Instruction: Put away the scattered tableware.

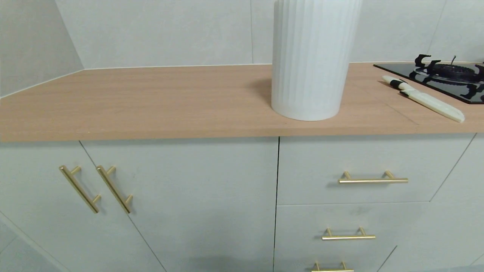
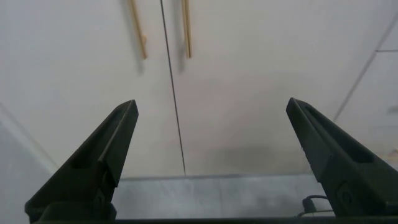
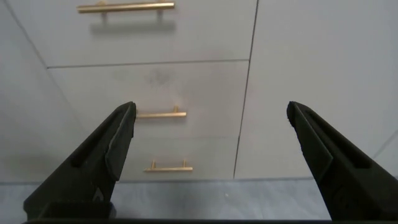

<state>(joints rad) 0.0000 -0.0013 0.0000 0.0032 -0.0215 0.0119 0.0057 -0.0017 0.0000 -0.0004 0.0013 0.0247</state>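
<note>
1. Left end effector (image 2: 211, 104): released, jaws wide apart, facing cabinet doors (image 2: 249, 93).
2. Right end effector (image 3: 210, 106): released, jaws wide apart, facing drawers (image 3: 155, 81).
3. Counter (image 1: 151, 102): carries white ribbed container (image 1: 312, 60), upright near front edge.
4. Knife (image 1: 423, 99): flat on counter, right of container, just beside hob (image 1: 446, 75).

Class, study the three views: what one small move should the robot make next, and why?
Probably raise the right gripper toward the cream-coloured knife with a black band on the wooden countertop. It lies loose beside the black gas hob, while the right gripper and the left gripper, both open, face the pale cabinet fronts below.
</note>
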